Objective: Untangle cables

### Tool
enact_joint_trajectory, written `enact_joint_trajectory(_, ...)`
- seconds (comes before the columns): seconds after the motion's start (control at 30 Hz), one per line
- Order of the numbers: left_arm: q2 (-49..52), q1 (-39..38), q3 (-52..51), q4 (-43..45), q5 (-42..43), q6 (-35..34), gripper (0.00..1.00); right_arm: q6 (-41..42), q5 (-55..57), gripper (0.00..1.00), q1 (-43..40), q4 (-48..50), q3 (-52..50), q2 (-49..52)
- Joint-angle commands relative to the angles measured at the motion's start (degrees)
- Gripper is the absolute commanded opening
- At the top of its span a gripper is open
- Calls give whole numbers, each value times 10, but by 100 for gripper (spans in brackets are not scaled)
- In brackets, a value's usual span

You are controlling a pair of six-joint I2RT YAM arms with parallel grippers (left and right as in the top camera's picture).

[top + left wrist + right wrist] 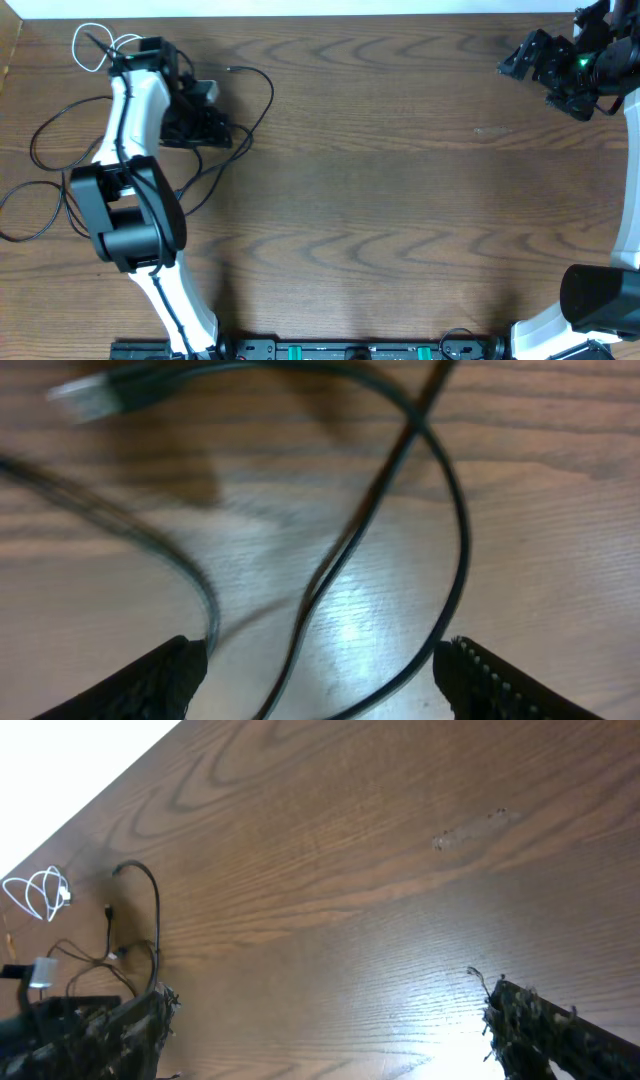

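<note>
The left gripper (203,118) is hanging low over the black cables (255,105) at the bench's (400,200) far left, jaws spread wide and clamping nothing. In its wrist view only the tips of its fingers (160,678) are showing, cut off at the bottom edge, and two black strands are crossing on the wood ahead of them. A third strand on the left is blurring to grey, and a plug (85,395) at the top left is too smeared to make out. From overhead the black loops are sprawling on both sides of the left arm (130,110) and running under it, so their crossings there are hidden and their number cannot be told; one loop is reaching the frame's left edge. The white cable (100,45) is lying coiled at the far left corner, partly behind the arm's wrist. The right gripper (520,58) is hovering at the far right, well apart from every cable, open over bare wood.
</note>
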Motion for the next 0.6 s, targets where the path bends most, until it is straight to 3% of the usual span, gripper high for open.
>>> enact_joint_trajectory(0.0,3,-26,-28,30,-3,30,79,-9,1,99,5,2,8,-7)
enact_joint_trajectory(0.37,3,-64,-116,170,-12,33,78,-9,1,99,5,1,8,-7)
enact_joint_trajectory(0.57,4,-64,-132,209,-23,33,72,-9,0,99,5,1,8,-7)
